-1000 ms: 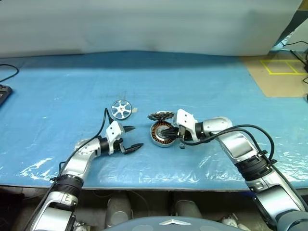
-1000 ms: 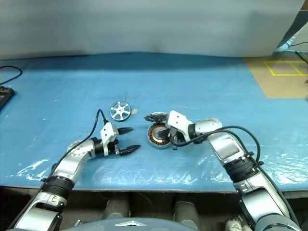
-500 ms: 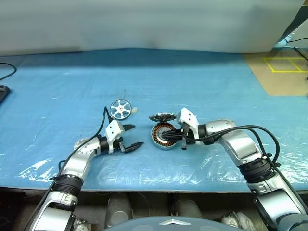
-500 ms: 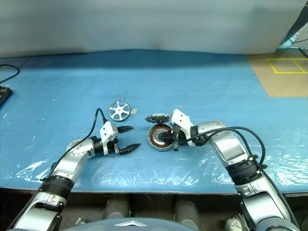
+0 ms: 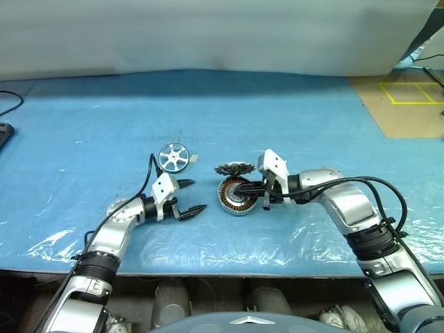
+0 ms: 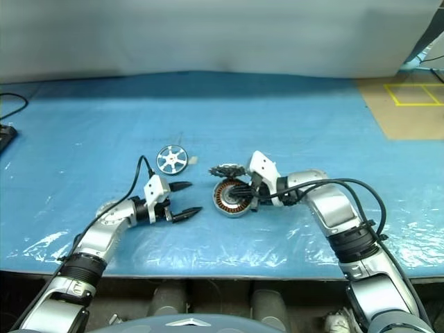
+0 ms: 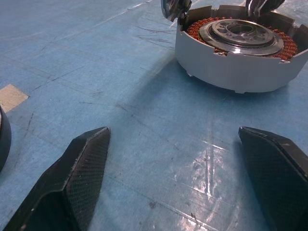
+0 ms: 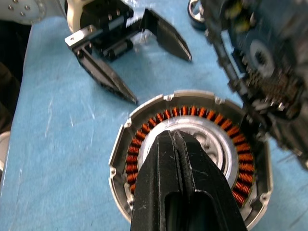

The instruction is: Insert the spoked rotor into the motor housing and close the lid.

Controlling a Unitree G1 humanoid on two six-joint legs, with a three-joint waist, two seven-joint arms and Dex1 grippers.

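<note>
The spoked rotor (image 5: 174,157), a small silver wheel, lies flat on the blue sheet beyond my left gripper. The motor housing (image 5: 234,196) sits at centre with its copper winding ring (image 8: 144,139) facing up. My right gripper (image 5: 242,189) is shut with nothing in it, and its closed tips (image 8: 171,138) rest over the housing's silver centre (image 7: 239,34). My left gripper (image 5: 198,196) stands open and empty just left of the housing, pointing at it, with its fingers (image 7: 76,179) low over the sheet. A dark toothed part (image 5: 232,168) stands right behind the housing.
A crinkled blue plastic sheet (image 5: 298,125) covers the table. A black cable (image 5: 12,104) and a dark device (image 5: 3,132) lie at the far left edge. A brown patch of the table top with yellow tape (image 5: 409,94) shows at the back right. A white wall backs the table.
My right wrist has rolled a little while its shut tips stayed over the housing. The left arm has kept still. The head view shifted slightly early on.
</note>
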